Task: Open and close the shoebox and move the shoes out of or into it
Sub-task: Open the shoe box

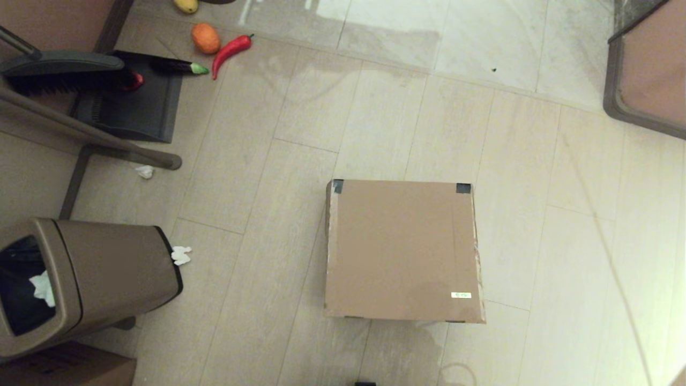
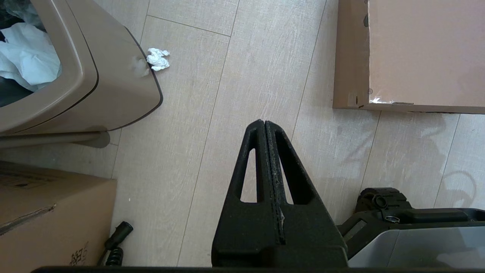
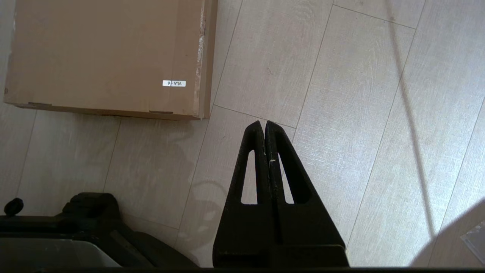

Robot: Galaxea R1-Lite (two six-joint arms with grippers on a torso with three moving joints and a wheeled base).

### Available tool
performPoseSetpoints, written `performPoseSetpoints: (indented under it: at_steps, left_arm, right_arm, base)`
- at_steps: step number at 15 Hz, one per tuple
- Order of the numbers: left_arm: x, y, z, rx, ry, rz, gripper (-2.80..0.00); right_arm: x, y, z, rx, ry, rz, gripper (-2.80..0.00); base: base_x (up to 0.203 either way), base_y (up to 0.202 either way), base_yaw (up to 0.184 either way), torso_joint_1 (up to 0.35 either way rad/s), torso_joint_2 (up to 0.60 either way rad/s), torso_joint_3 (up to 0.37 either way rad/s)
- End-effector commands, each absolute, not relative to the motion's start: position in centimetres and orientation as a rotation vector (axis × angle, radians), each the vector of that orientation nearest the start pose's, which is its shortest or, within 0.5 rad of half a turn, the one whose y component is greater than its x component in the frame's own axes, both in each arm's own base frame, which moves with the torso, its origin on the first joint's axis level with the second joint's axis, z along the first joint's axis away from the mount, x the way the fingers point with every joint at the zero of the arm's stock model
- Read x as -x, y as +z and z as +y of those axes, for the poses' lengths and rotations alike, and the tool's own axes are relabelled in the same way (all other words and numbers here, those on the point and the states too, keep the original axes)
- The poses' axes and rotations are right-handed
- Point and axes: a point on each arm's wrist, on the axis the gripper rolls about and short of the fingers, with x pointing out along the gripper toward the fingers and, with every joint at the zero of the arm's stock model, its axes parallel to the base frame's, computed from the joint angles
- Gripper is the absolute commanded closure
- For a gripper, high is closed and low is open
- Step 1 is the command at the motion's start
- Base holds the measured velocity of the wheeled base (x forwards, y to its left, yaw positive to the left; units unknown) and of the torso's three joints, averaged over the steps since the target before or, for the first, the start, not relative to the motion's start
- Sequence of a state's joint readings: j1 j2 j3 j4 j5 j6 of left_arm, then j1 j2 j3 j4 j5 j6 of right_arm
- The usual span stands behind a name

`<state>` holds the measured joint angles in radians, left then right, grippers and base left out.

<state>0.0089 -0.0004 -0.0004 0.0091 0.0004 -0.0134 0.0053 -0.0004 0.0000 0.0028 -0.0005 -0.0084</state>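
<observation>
The shoebox (image 1: 402, 249) lies flat on the floor in the middle of the head view, lid down, with two dark tape patches at its far corners and a small white label near its front right corner. Its corner shows in the left wrist view (image 2: 416, 53), and its labelled corner in the right wrist view (image 3: 106, 53). The shoes are hidden or out of view. My left gripper (image 2: 264, 122) hangs shut and empty over bare floor, to the box's near left. My right gripper (image 3: 263, 123) hangs shut and empty, to the box's near right. Neither arm shows in the head view.
A brown plastic trash bin (image 1: 91, 279) with white paper in it stands at the left, crumpled tissue (image 1: 181, 255) beside it. A darker cardboard box (image 2: 49, 220) sits at the near left. A dustpan, brush, orange and red chilli (image 1: 231, 49) lie far left.
</observation>
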Motion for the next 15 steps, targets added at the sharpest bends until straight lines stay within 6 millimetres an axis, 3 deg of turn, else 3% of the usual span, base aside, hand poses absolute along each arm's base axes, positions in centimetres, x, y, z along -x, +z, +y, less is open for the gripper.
performPoseSetpoints:
  at_steps: [1, 2, 4, 7, 9, 11, 13, 15]
  left_arm:
    - [2.3, 7.5, 0.0, 0.009, 0.011, 0.008, 0.00]
    - [2.4, 8.0, 0.0, -0.016, 0.023, -0.008, 0.00]
    - [2.9, 11.0, 0.1, -0.055, 0.060, -0.028, 0.00]
    - [0.4, 15.8, 0.2, -0.050, 0.060, 0.132, 0.00]
    - [-3.3, 18.3, 0.1, -0.036, 0.052, 0.273, 0.00]
    - [-7.9, 19.3, 0.0, 0.021, 0.010, 0.409, 0.00]
    - [-13.0, 18.8, -0.3, 0.117, -0.059, 0.518, 0.00]
    - [-17.5, 17.2, -0.8, 0.208, -0.138, 0.608, 0.00]
  right_arm:
    - [2.4, 7.8, 0.0, 0.022, 0.008, -0.004, 0.00]
    - [2.6, 8.8, 0.0, 0.043, 0.015, -0.028, 0.00]
    - [3.4, 12.4, 0.0, 0.075, 0.025, -0.037, 0.00]
    - [0.7, 16.5, 0.0, 0.074, 0.032, 0.152, 0.00]
    - [-3.3, 18.9, 0.1, 0.036, 0.033, 0.303, 0.00]
    - [-8.5, 19.6, 0.1, -0.004, 0.028, 0.451, 0.00]
    - [-13.9, 18.7, 0.1, -0.037, 0.024, 0.595, 0.00]
    - [-18.7, 16.5, 0.2, -0.084, 0.050, 0.720, 0.00]
  base:
    - [0.000, 0.000, 0.000, 0.000, 0.00, 0.000]
    - [0.000, 0.000, 0.000, 0.000, 0.00, 0.000]
    - [0.000, 0.000, 0.000, 0.000, 0.00, 0.000]
    - [0.000, 0.000, 0.000, 0.000, 0.00, 0.000]
    - [0.000, 0.000, 0.000, 0.000, 0.00, 0.000]
    - [0.000, 0.000, 0.000, 0.000, 0.00, 0.000]
    - [0.000, 0.000, 0.000, 0.000, 0.00, 0.000]
    - [0.000, 0.000, 0.000, 0.000, 0.00, 0.000]
